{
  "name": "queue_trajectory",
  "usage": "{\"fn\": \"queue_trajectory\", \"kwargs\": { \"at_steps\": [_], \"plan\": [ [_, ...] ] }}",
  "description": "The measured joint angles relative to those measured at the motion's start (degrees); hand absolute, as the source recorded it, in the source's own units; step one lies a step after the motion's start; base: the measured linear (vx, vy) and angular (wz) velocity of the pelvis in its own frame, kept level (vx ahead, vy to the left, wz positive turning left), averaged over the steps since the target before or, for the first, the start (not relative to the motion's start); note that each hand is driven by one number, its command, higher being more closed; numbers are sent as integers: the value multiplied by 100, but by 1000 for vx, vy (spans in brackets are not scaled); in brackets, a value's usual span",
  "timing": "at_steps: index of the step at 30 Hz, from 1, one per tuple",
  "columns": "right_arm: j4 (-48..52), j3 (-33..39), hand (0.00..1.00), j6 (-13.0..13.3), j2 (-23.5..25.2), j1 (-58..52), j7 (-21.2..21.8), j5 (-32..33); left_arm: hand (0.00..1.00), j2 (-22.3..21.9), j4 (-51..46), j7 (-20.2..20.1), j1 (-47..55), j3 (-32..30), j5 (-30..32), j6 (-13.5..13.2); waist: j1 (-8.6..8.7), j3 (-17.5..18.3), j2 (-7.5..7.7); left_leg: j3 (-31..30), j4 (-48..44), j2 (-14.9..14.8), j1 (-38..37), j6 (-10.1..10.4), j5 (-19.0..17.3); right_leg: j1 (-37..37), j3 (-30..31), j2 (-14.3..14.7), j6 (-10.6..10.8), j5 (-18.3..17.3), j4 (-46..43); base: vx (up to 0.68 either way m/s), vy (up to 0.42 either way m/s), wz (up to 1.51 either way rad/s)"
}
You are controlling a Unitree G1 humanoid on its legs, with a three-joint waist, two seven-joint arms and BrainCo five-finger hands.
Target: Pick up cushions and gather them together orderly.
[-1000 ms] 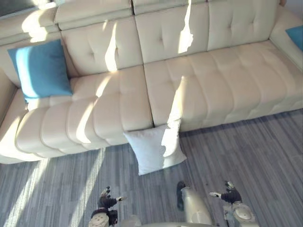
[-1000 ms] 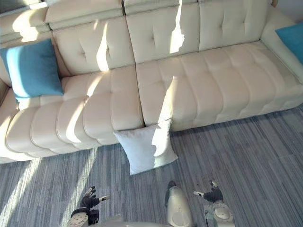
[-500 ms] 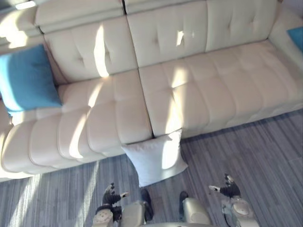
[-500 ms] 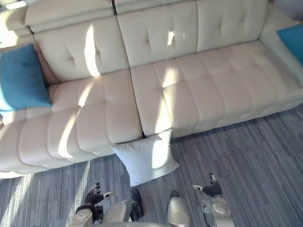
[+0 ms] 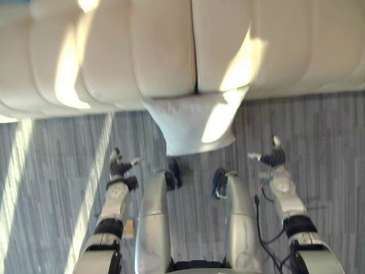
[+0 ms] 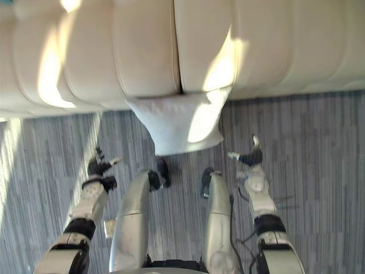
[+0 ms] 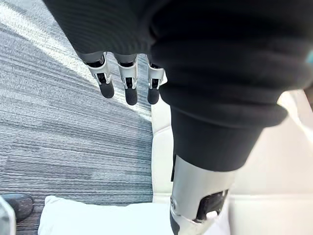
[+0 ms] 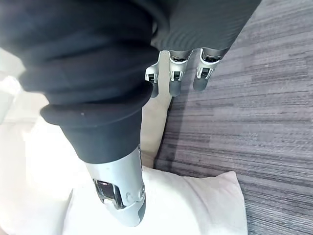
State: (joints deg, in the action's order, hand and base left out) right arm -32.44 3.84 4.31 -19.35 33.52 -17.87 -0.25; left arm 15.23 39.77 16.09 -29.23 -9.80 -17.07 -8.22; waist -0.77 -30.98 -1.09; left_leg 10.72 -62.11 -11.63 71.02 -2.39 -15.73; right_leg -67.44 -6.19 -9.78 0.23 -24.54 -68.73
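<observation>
My view has dropped closer, so the white cushion (image 5: pixel 191 123), on the floor (image 5: pixel 51 171) against the sofa (image 5: pixel 165 51), now sits at twelve o'clock between my released, empty left robot hand (image 5: pixel 120 168) and right robot hand (image 5: pixel 273 157), probably within reach.

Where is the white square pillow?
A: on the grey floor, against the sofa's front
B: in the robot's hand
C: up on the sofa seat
A: the white square cushion lies on the grey striped carpet, its top edge against the cream sofa.
</observation>
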Motion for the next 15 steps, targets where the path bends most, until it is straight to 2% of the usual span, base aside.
{"fn": "queue_trajectory", "kwargs": {
  "at_steps": [5, 7, 12, 13, 14, 15],
  "plan": [
    [29, -144, 0, -20, -181, 1195, -112, 258, 0, 185, -335, 27, -642, 31, -103, -10, -15, -35, 0, 57, -494, -210, 1188, -60, 40, -1244, 52, -7, -41, 26, -575, -132, -42, -3],
    [311, -447, 0, -10, -226, 1698, -205, 341, 0, 196, -501, 31, -985, 153, -139, -75, -21, -36, 2, 170, -611, -343, 1575, -72, 52, -1708, 103, 2, -91, 66, -722, -85, -18, -6],
    [689, -818, 0, 27, 130, 2524, -406, 446, 0, 168, -659, 55, -1714, 767, -144, -113, -23, -47, 9, 185, -851, -494, 1977, -156, 88, -2148, 139, 71, -103, 71, -960, -48, -15, -7],
    [681, -843, 100, 24, 254, 2670, -488, 477, 0, 143, -747, 65, -1925, 887, -149, -117, -15, -47, 9, 187, -876, -519, 2029, -156, 88, -2202, 135, 81, -105, 72, -973, -30, -3, -7],
    [681, -839, 100, 23, 374, 2737, -537, 486, 100, 118, -818, 80, -2077, 966, -167, -118, -1, -48, 9, 188, -876, -533, 2055, -154, 89, -2230, 133, 90, -114, 77, -973, -27, 2, -9],
    [679, -839, 100, 15, 482, 2788, -597, 488, 100, 36, -825, 168, -2256, 1011, -265, -111, 18, -48, 9, 187, -878, -543, 2062, -153, 89, -2244, 133, 104, -117, 78, -973, -24, 4, -6]
  ]
}}
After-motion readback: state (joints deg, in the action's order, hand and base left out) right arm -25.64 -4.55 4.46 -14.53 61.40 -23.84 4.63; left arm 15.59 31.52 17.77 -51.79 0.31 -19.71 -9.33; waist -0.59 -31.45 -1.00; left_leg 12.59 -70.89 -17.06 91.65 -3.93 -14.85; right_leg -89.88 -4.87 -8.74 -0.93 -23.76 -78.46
